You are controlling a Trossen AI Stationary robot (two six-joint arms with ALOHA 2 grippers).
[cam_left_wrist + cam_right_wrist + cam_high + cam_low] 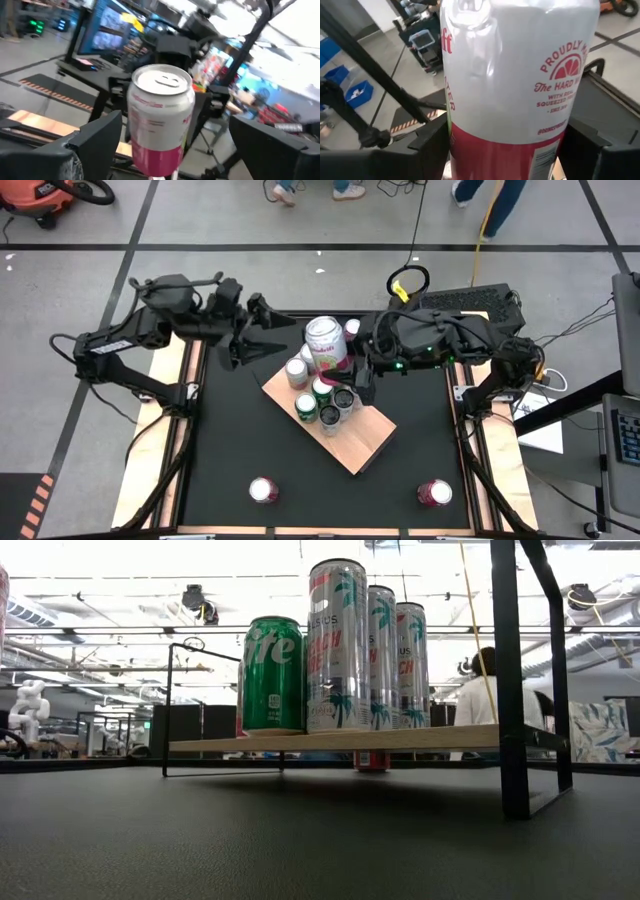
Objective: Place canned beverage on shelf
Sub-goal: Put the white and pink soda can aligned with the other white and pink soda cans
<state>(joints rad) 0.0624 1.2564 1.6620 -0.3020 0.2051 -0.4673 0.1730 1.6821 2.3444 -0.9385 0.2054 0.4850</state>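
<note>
Your right gripper grips the white-and-pink can above the shelf.

High view: the can sits toward twelve o'clock of the board, cans clustered below it; your left gripper waits at nine o'clock of it. Low view: green can and tall cans stand on the shelf. Left wrist: its fingers are spread, the can beyond. Right wrist: fingers flank the can.

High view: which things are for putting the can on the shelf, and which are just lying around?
For the job:
- tall white-and-pink metal can, gripped by the right gripper
- flat light-tan wooden shelf
- left gripper, open, waiting beside it

Lying about:
- two pink-sided cans on the black table
- green can on the shelf
</note>
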